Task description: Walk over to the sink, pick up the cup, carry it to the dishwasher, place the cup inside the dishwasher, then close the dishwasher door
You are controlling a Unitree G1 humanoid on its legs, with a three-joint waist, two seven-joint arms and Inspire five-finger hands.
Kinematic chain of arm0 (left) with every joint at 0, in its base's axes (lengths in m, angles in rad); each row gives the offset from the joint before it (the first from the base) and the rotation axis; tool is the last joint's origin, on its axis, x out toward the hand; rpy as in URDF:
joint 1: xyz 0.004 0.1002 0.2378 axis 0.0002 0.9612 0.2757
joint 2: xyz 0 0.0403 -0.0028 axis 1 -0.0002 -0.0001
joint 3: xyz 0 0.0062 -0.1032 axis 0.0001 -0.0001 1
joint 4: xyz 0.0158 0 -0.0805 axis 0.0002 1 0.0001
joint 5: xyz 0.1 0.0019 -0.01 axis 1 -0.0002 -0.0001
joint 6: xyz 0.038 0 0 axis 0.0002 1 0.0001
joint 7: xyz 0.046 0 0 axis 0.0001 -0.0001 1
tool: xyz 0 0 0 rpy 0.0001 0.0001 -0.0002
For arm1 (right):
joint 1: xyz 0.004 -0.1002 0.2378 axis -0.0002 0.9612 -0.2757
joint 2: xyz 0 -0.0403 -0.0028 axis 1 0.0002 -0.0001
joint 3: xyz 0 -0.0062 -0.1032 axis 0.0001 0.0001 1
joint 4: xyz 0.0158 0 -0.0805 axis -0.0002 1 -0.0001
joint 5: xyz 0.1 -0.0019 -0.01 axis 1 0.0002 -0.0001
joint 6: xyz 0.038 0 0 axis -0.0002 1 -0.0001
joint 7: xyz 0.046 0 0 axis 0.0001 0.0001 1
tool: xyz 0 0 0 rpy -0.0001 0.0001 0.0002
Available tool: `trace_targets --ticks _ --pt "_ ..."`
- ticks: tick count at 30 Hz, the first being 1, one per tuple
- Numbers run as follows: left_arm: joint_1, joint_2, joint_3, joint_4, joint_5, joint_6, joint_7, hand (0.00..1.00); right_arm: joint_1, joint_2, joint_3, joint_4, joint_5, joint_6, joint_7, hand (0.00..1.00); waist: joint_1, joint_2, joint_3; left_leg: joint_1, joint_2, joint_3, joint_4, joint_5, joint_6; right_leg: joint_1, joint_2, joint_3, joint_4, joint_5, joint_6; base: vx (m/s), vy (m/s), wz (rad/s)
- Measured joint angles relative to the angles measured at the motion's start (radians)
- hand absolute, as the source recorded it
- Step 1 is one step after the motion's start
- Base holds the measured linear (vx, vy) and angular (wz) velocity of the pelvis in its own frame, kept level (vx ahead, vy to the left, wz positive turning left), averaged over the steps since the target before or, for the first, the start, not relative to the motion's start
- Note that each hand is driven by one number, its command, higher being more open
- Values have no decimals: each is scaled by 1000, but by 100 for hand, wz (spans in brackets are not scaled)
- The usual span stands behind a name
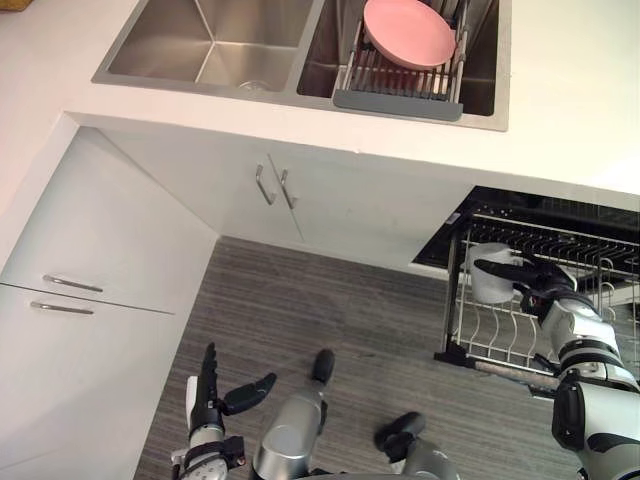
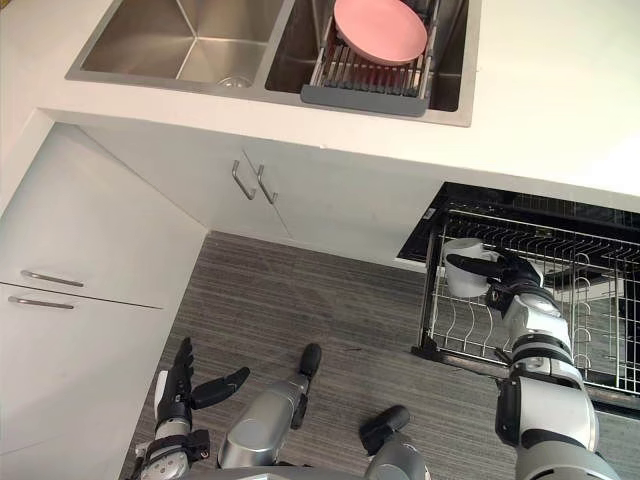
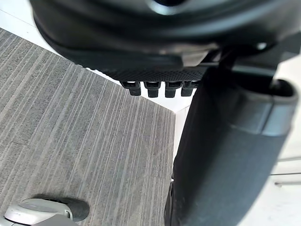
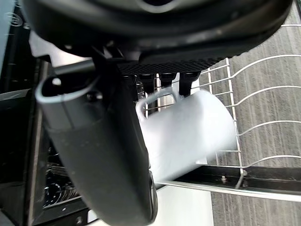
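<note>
Cup (image 1: 486,289) white, handled, tipped sideways, being released by right hand (image 1: 543,289).

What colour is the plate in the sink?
Pink. The plate shows best in the right eye view.

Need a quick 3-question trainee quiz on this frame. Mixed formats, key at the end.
1. Multiple choice: where is the white cup?
A) lying in the left sink basin
B) at the pulled-out dishwasher rack, being released by the right hand
C) standing on the floor

2. True or false: the left hand is curled round a plate.

3. Fill in: the pink plate rests in a grey drying rack set in the ____.

Key
1. B
2. False: it hangs open low over the floor and holds nothing.
3. sink
</note>
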Motion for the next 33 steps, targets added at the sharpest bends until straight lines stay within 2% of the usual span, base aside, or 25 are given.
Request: trace_targets --ticks 5,10,13,16,17,19,22,23,25,27,29,31,32,33 --pt "0 2 -1 0 1 1 -10 100 -6 0 3 -1 11 -20 22 100 -1 -1 -6 4 13 19 -1 0 -2 -1 15 12 -19 6 -7 3 -50 -9" --pt "1 16 -29 0 16 1 -12 100 -15 0 49 -4 10 -90 119 100 -3 -5 -13 15 39 37 -4 2 -12 0 44 35 -41 17 -23 -46 -56 -16" --pt "2 14 -38 11 16 2 -11 100 -13 11 95 -21 41 -133 137 100 -22 -9 -28 29 47 37 -24 16 -25 7 57 39 -56 26 -31 -54 -48 -7" --pt "4 15 -37 12 17 6 -9 100 48 29 108 -175 128 -168 136 100 -36 -12 -32 39 53 30 -37 26 -26 13 70 38 -59 28 -33 -61 -52 1" --pt "10 15 -35 12 17 6 -6 100 102 41 106 -287 150 -177 129 100 -41 -12 -33 46 52 26 -35 26 -25 23 69 33 -56 25 -33 -47 -40 12" --pt "29 14 -23 12 17 5 -3 100 193 76 102 -459 200 -197 117 100 -54 -16 -40 46 45 15 -15 15 -22 27 53 25 -18 1 -30 -23 -18 18" --pt "55 -5 40 30 22 -14 -4 100 353 173 27 -672 208 -233 100 100 -83 -19 -46 26 14 6 68 -23 -12 53 -10 -18 89 -62 -18 -40 14 51" --pt "56 -14 66 52 22 -27 -6 100 407 201 -13 -726 207 -233 88 100 -100 -14 -51 23 34 71 81 -55 19 79 -23 -55 98 -70 -13 -51 25 87" --pt "67 -51 137 93 20 -37 -24 100 532 232 -97 -819 206 -233 60 100 -130 -2 -63 22 90 245 134 -69 17 132 -51 -124 107 -80 12 13 33 96" --pt "118 -99 201 107 25 -37 -27 100 590 287 -175 -901 206 -241 58 100 -137 -1 -79 22 63 248 150 -86 32 137 -88 -123 131 -85 29 61 159 27" --pt "178 -136 231 144 60 -41 -7 100 630 330 -235 -985 206 -291 71 100 -149 -6 -105 33 31 264 149 -106 48 137 -122 -106 132 -76 44 79 164 -9" --pt "212 -146 243 173 91 -41 11 100 633 375 -258 -1048 207 -341 78 100 -169 -21 -121 54 8 281 152 -130 60 145 -152 -82 149 -62 38 112 119 -12" --pt "213 -146 243 175 93 -41 15 100 635 386 -257 -1060 207 -349 78 100 -173 -25 -122 62 4 282 152 -134 63 145 -160 -68 165 -60 18 84 101 -1" --pt "208 -146 243 174 92 -41 20 100 638 404 -255 -1073 206 -358 75 100 -183 -34 -124 74 0 277 150 -138 68 138 -163 -21 195 -55 -39 63 73 15"
